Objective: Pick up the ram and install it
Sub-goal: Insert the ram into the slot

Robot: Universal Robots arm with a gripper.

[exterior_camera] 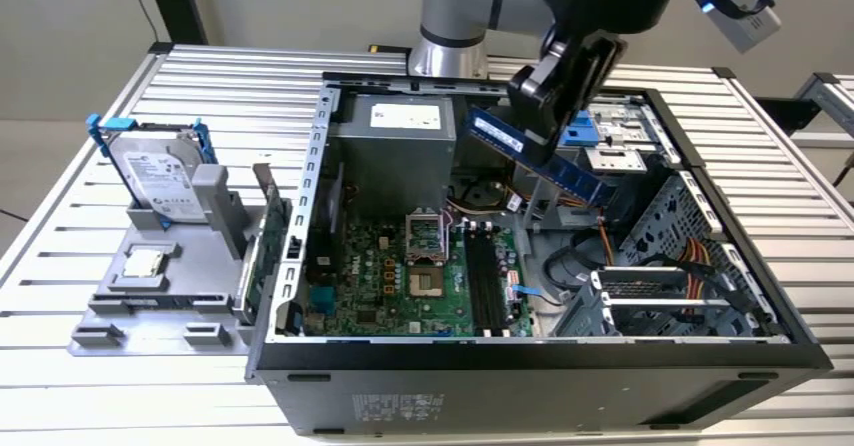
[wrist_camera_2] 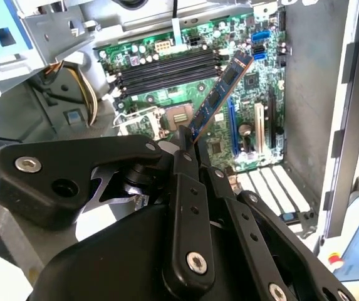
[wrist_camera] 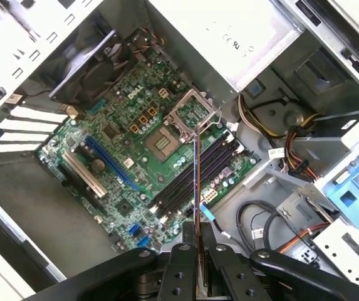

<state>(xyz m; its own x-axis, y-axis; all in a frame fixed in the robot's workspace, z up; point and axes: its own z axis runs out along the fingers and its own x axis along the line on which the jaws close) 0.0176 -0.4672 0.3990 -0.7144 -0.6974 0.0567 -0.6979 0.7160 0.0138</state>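
The ram (exterior_camera: pixel 583 178) is a long blue stick with dark chips. It hangs tilted above the open computer case (exterior_camera: pixel 534 354), with my gripper (exterior_camera: pixel 541 136) shut on it near its middle. In the second wrist view the ram (wrist_camera_2: pixel 220 94) sticks out past the black gripper (wrist_camera_2: pixel 188 147) over the green motherboard (wrist_camera_2: pixel 185 113). Seen edge-on in the first wrist view, the ram (wrist_camera: pixel 196 182) rises from the gripper (wrist_camera: pixel 198 241) and points at a wide angle to the black memory slots (wrist_camera: pixel 188 182). Those slots (exterior_camera: pixel 487 284) lie below it, and the stick stays clear of them.
A silver hard drive in a blue frame (exterior_camera: pixel 160 171) stands on a grey fixture (exterior_camera: pixel 147 301) at the exterior view's left, beside a green expansion card (exterior_camera: pixel 274 241). Inside the case are the power supply (exterior_camera: pixel 398 126), the processor socket (exterior_camera: pixel 424 241), drive cages (exterior_camera: pixel 667 236) and loose cables (exterior_camera: pixel 627 256).
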